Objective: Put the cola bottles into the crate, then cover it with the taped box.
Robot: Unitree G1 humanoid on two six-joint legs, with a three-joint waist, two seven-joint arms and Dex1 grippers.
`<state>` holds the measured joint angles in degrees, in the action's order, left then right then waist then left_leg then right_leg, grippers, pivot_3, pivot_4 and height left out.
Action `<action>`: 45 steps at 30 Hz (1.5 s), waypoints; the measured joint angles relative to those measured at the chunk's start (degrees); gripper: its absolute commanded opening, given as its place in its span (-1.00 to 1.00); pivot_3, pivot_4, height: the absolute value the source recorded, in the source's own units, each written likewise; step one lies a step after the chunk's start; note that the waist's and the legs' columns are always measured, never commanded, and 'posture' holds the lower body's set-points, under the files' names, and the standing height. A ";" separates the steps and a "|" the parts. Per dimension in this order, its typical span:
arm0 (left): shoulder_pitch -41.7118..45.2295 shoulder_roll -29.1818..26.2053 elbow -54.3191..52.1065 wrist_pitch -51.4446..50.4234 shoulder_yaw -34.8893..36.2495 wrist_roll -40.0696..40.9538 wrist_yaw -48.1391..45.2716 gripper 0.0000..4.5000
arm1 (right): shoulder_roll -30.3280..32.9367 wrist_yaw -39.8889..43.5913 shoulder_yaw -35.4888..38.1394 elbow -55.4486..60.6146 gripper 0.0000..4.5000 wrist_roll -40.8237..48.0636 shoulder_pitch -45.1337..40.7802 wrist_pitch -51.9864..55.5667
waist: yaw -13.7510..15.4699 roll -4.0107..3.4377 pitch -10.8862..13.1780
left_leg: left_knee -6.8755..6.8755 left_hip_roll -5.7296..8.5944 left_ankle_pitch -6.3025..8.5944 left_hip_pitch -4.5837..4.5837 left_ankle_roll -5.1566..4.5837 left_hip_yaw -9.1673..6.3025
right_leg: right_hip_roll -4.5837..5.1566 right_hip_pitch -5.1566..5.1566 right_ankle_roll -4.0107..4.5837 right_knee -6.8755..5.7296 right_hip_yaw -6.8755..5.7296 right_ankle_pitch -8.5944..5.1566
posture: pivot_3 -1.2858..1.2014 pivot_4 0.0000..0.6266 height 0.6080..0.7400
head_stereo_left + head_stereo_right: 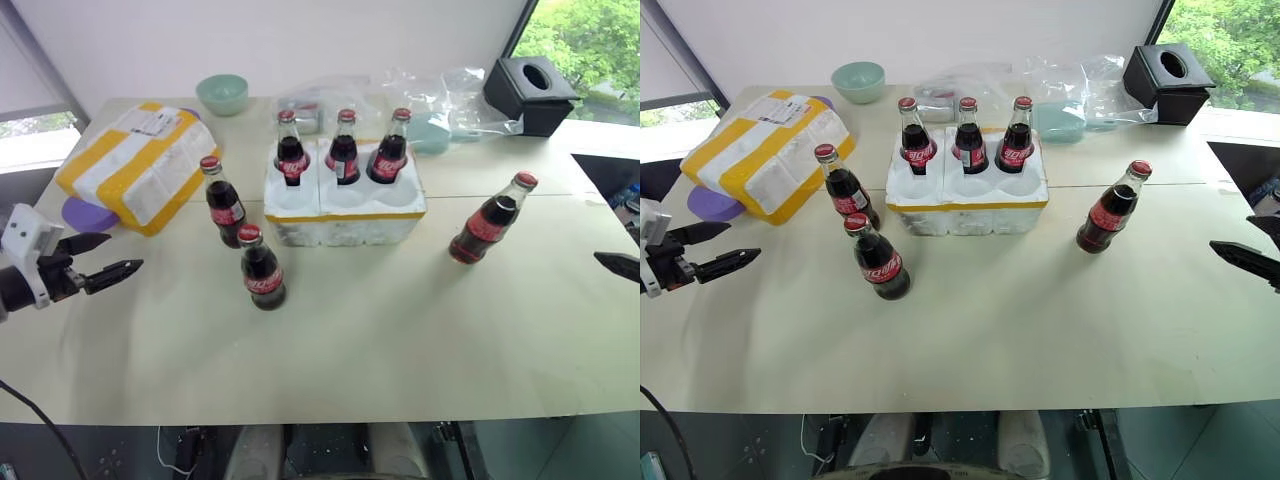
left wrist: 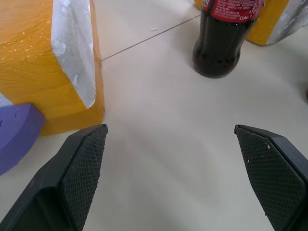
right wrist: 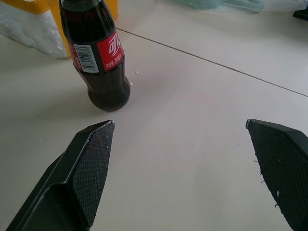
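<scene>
At the far left, the left gripper (image 1: 98, 258) is held over the table (image 1: 400, 350) with its fingers spread wide and nothing between them. The taped box (image 1: 140, 165) is seen just beyond it, tilted on a purple object (image 1: 85, 214), well clear of the fingertips. Further right, two cola bottles stand upright on the tabletop, one (image 1: 224, 203) just left of the crate and one (image 1: 261, 268) in front of it; both are apart from the left fingers. The crate (image 1: 343, 205) lies at mid-table, with three bottles (image 1: 342, 148) seated in its back row of wells and the front wells bare. To its right, a single bottle (image 1: 492, 218) stands alone, near but not between the parted fingers of the right gripper (image 3: 180, 159), which is held empty at the right edge.
</scene>
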<state>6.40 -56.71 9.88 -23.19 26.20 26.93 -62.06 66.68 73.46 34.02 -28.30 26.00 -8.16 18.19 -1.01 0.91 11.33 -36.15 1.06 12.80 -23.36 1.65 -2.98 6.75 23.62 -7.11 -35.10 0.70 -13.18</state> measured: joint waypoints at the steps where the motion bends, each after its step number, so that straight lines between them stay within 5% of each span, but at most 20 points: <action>1: 0.00 0.00 0.00 0.00 0.00 0.00 0.00 0.96 | 0.00 0.00 0.00 0.00 1.00 0.00 -0.03 0.00 | 0.00 0.00 0.00 | 0.00 0.00 0.00 0.00 0.00 0.00 | 0.00 0.00 0.00 0.00 0.00 0.00 | 0.03 -0.52 0.99; 17: 0.48 0.39 -3.24 -4.61 0.05 4.24 -0.15 0.96 | -0.21 -0.22 0.04 0.01 1.00 0.28 -0.53 1.76 | 0.02 0.00 0.00 | -0.01 0.00 0.00 0.01 0.00 0.00 | -0.01 -0.02 -0.01 -0.02 0.00 0.01 | 0.03 -0.52 0.99; 29: -3.69 -2.40 -18.62 -12.63 -0.89 11.41 -9.01 0.96 | 0.17 2.97 8.36 19.58 1.00 9.31 5.70 17.14 | 0.28 -0.01 0.00 | -0.03 -0.01 0.00 0.01 0.00 -0.02 | -0.02 -0.04 0.00 -0.04 0.01 -0.01 | 0.03 -0.52 0.99; 38: 5.55 -2.41 -22.15 -14.80 -10.91 13.07 -11.67 0.96 | -1.03 2.98 12.98 40.95 1.00 20.35 9.91 29.61 | 0.39 0.01 0.00 | -0.06 -0.01 0.00 -0.01 -0.01 -0.04 | -0.05 -0.05 0.00 -0.03 0.00 0.00 | 0.03 -0.52 0.99; 45: 11.60 -0.97 -20.74 -14.73 -18.39 12.29 -14.02 0.96 | -4.10 1.15 14.20 45.78 1.00 22.93 12.23 30.98 | 0.38 0.06 -0.01 | -0.08 0.00 -0.01 -0.01 -0.02 -0.06 | -0.06 -0.08 -0.01 -0.03 0.00 0.00 | 0.03 -0.52 0.99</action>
<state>18.00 -57.68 -10.86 -37.92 7.81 39.22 -76.09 62.58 74.61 48.21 17.49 48.93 4.07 49.16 -0.63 0.97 11.32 -36.23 1.05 12.79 -23.37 1.64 -3.04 6.69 23.54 -7.12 -35.13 0.70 -13.18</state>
